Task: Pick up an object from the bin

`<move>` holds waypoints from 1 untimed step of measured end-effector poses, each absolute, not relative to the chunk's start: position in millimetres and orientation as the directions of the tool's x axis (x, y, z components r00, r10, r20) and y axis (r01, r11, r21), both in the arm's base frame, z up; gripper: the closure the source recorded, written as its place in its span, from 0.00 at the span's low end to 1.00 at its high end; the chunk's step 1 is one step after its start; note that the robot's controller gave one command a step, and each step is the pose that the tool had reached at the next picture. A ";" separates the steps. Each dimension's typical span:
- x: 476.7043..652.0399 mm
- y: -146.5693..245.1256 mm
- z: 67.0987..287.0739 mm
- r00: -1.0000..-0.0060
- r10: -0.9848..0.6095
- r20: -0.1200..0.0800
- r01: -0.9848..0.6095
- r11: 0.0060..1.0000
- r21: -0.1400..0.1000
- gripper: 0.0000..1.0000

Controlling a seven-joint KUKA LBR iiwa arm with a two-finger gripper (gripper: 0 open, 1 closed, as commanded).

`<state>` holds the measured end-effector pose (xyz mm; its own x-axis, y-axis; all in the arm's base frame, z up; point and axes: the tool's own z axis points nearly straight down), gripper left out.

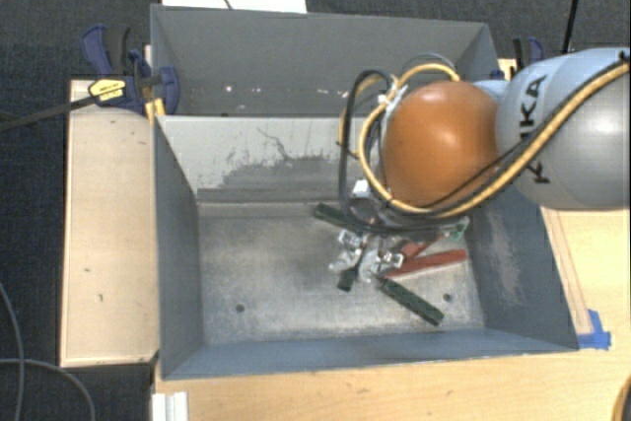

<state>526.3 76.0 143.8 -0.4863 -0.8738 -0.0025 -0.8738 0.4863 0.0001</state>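
Now the gripper [361, 256] is hanging beside a flat red stick [435, 259] in the grey metal bin [246, 286]; state indiscernible.

Arm [562, 128] from right; gripper [361, 259] low

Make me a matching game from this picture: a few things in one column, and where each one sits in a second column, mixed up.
Things:
1. orange cover
2. red stick
3. dark green stick
4. gripper

Places:
A. closest to the front wall of the bin
B. up on the wrist of the arm, highest of the four
C. low over the bin floor, leftmost of the four
D. just right of the gripper, partly under the arm

Pairs: 1-B, 2-D, 3-A, 4-C
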 end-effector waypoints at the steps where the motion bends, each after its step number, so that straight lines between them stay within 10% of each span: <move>1: 538.7 79.5 263.6 -0.516 -0.857 -0.003 -0.857 0.516 0.000 1.00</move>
